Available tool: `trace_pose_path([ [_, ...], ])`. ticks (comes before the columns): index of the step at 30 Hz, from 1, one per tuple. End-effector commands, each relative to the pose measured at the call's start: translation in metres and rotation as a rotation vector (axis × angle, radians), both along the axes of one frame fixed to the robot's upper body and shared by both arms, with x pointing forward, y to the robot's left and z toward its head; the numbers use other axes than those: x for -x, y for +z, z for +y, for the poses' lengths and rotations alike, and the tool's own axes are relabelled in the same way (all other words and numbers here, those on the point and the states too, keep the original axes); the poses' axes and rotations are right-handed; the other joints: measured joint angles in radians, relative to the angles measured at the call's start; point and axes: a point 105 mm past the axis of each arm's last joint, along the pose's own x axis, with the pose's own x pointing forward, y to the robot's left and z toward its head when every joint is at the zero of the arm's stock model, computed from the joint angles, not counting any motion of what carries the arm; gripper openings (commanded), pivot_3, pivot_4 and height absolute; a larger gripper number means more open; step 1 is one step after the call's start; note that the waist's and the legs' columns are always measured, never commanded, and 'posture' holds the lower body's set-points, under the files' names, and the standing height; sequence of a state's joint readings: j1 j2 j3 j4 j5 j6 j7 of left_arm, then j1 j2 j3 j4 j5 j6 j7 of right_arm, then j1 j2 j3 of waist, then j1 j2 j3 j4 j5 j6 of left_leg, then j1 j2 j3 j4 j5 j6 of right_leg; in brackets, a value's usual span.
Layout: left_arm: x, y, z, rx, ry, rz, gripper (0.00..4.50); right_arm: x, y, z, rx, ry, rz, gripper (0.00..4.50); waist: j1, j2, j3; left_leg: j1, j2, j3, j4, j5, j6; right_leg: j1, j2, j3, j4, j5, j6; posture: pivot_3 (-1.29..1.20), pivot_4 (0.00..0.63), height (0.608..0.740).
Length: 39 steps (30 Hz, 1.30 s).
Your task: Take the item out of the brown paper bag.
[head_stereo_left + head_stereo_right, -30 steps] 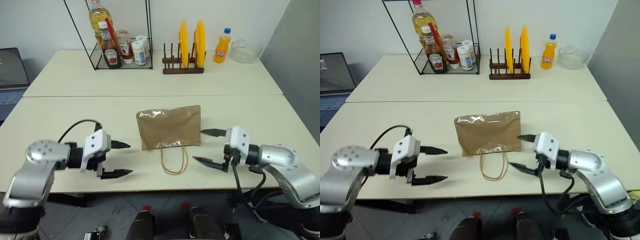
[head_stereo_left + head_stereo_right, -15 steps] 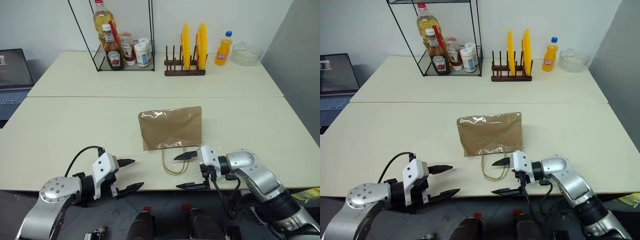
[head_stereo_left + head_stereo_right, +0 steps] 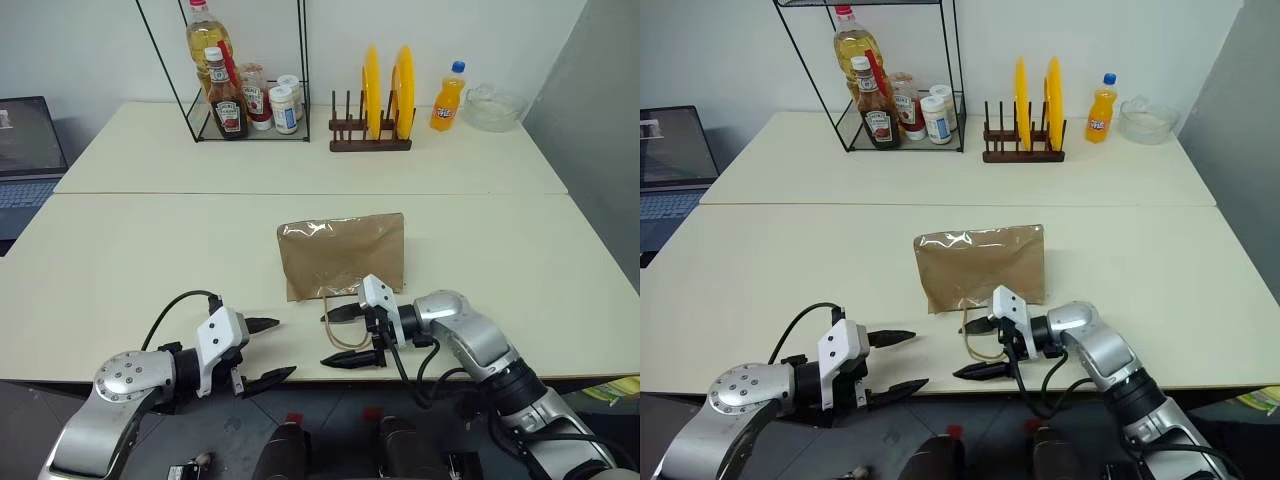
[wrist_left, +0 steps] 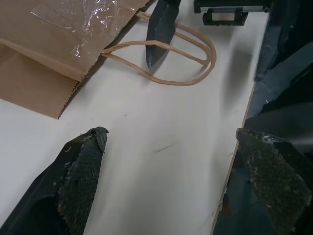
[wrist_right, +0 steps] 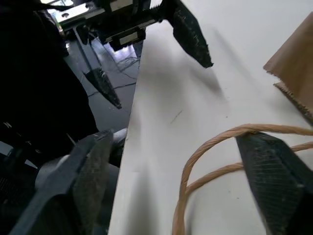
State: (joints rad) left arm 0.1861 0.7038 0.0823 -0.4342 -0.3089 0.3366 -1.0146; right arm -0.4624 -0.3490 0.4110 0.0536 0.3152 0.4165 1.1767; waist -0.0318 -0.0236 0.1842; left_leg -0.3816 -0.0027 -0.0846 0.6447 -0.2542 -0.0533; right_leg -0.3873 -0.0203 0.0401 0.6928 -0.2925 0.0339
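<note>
Though crinkled, brown paper bag (image 3: 342,254) flat, twisted loop handles (image 4: 166,62) outward.

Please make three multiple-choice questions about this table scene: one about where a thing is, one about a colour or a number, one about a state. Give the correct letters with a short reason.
1. Where does the brown paper bag lie?
A. Inside the wire rack
B. Flat on the near table, between the two grippers and a little beyond them
C. On the floor

2. How many yellow plates stand in the wooden rack?
A. Two
B. Four
C. None

3. What state is the right gripper in?
A. Shut on a bottle
B. Open, with one finger between the bag's handles
C. Shut on the bag's edge

Answers:
1. B: the bag lies flat on the near table's middle, past the left gripper and the right gripper.
2. A: two yellow discs stand upright in the rack.
3. B: its fingers stand apart, holding nothing, the upper one between the paper loops.
</note>
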Motion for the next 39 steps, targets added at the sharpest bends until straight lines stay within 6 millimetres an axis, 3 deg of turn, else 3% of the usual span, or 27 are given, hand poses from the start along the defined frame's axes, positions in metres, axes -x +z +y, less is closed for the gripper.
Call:
trace_pose_path([
  [1,-0.002,0.006,-0.003,0.005,-0.021,-0.032,4.50,-0.007,0.022,-0.006,-0.055,-0.017,0.010,2.87,0.000,0.000,0.000,0.000,0.000,0.000,0.000,0.000,0.000,0.000,0.000,0.000,0.000,0.000,0.000,0.00,0.150,0.740],
  [9,-0.007,0.012,-0.018,0.023,-0.081,-0.091,4.50,-0.003,0.056,-0.004,-0.128,-0.026,0.125,0.03,0.000,0.000,0.000,0.000,0.000,0.000,0.000,0.000,0.000,0.000,0.000,0.000,0.000,0.000,0.000,0.00,0.150,0.740],
  [18,-0.014,0.011,-0.038,0.215,-0.018,0.111,4.50,-0.015,0.088,-0.008,-0.153,-0.059,0.097,0.03,-0.001,0.000,0.000,-0.001,0.000,-0.001,-0.001,0.000,0.000,0.000,0.000,-0.001,-0.001,0.000,0.000,0.00,0.150,0.740],
  [21,-0.030,0.004,-0.046,0.292,0.062,0.168,4.50,-0.016,0.098,-0.005,-0.167,-0.061,0.080,0.03,0.000,0.000,0.000,-0.001,-0.001,-0.001,0.000,0.000,0.000,0.000,0.000,-0.001,-0.001,0.000,0.000,0.00,0.150,0.740],
  [29,-0.058,0.010,-0.068,0.435,0.122,0.207,4.50,-0.013,0.098,-0.004,-0.155,-0.066,0.059,0.03,0.000,0.000,0.000,-0.002,-0.001,-0.002,0.000,0.000,0.000,0.000,0.000,-0.001,-0.002,0.000,0.000,0.00,0.150,0.740],
  [32,-0.058,0.010,-0.078,0.455,0.112,0.217,3.92,-0.015,0.098,-0.004,-0.156,-0.079,0.045,0.00,0.000,0.000,0.000,-0.002,-0.001,-0.002,0.000,0.000,0.000,0.000,0.000,-0.001,-0.002,0.000,0.000,0.00,0.150,0.740],
  [39,-0.049,-0.007,-0.072,0.374,0.099,0.226,1.65,-0.022,0.110,-0.007,-0.175,-0.112,-0.004,0.00,-0.001,0.000,0.000,-0.002,-0.001,-0.002,-0.001,0.000,0.000,-0.001,0.000,-0.001,-0.003,0.000,0.000,0.00,0.150,0.740],
])
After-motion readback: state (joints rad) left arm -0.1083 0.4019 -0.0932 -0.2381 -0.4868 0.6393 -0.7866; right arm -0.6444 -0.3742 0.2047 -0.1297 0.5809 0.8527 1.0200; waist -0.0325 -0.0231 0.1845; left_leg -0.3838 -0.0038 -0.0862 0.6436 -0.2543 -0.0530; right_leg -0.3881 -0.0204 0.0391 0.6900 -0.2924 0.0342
